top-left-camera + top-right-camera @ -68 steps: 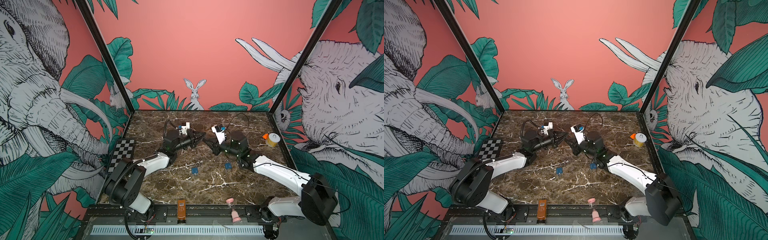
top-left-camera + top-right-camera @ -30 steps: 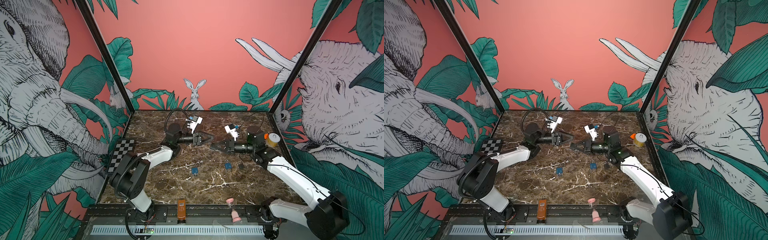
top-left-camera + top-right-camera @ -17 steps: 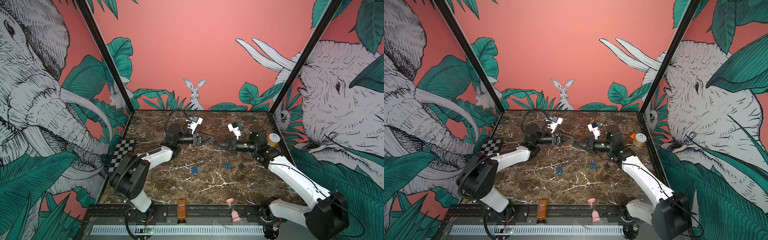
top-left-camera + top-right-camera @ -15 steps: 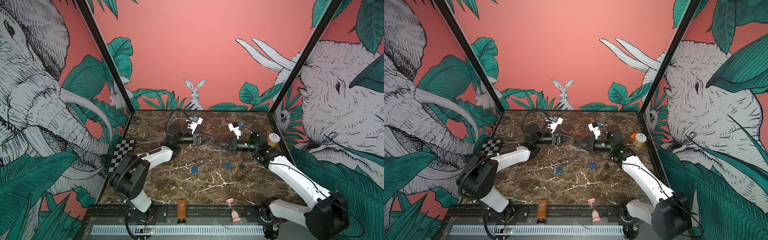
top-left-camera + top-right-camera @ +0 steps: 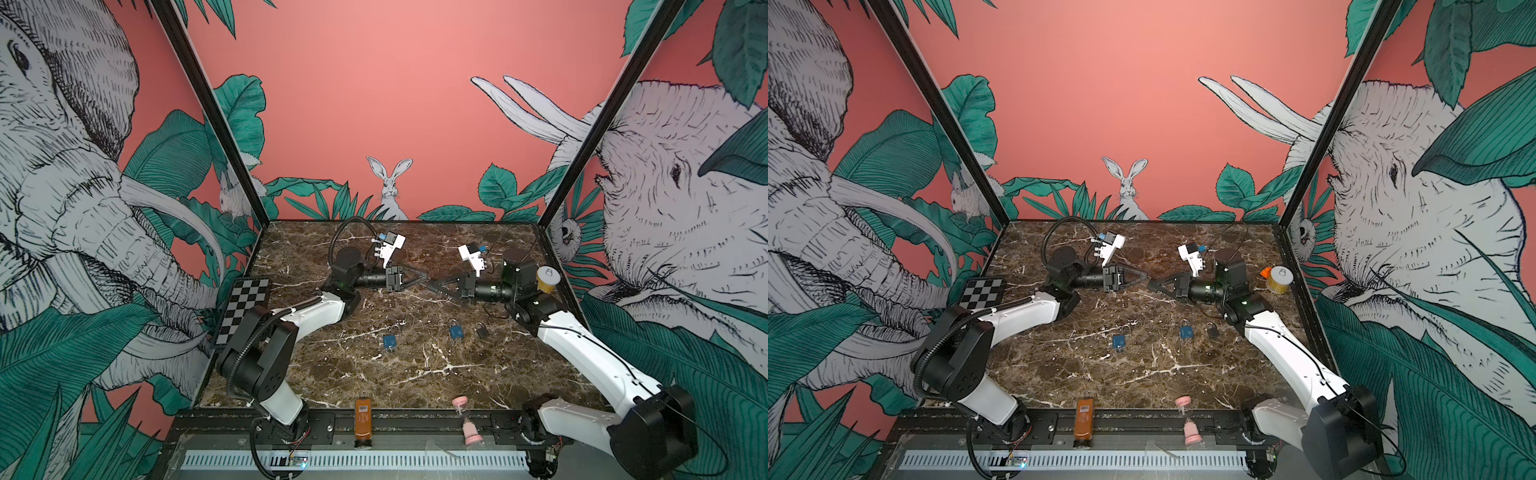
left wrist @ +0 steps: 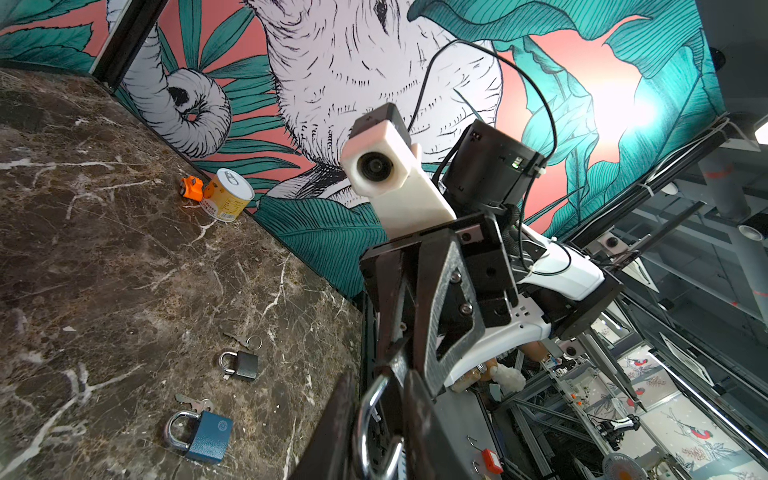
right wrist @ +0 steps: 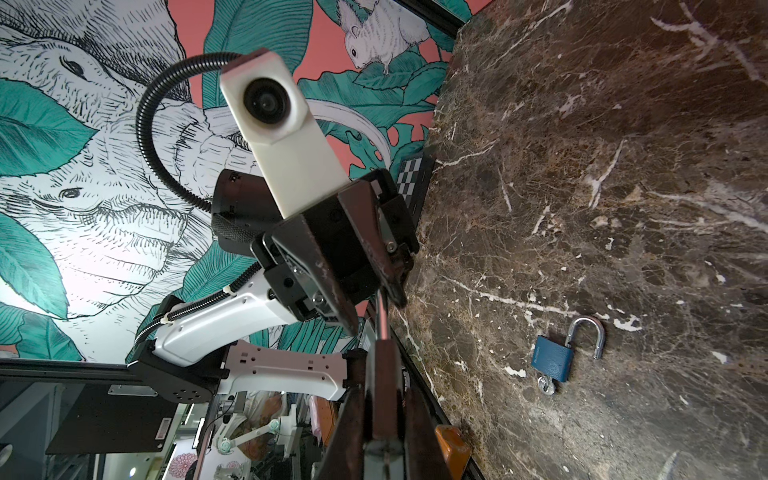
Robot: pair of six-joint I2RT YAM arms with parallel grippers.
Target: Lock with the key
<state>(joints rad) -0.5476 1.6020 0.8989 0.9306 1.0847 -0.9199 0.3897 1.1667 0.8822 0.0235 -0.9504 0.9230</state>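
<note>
Both grippers meet in mid-air over the back middle of the marble table (image 5: 415, 374). My right gripper (image 7: 384, 374) is shut on the dark body of a padlock (image 7: 384, 390), whose silver shackle (image 6: 370, 415) points at the other arm. My left gripper (image 6: 376, 386) has the shackle between its fingers, but they are not shut on it. In both top views the tips of the left gripper (image 5: 424, 276) and right gripper (image 5: 432, 284) touch. This lock's key is hidden. Other keys lie by table padlocks, one key (image 7: 545, 384) under an open blue padlock (image 7: 552, 359).
Two blue padlocks (image 5: 389, 340) (image 5: 456, 331) and a black padlock (image 5: 482, 330) lie mid-table. A yellow can (image 5: 547, 280) stands at the right wall and a checkerboard (image 5: 245, 307) leans at the left edge. An orange bottle (image 5: 363, 419) and a pink hourglass (image 5: 465, 419) sit on the front rail.
The two grippers, already close together a second ago, are now tip to tip. The left jaws have widened around the shackle. The right grip is unchanged.
</note>
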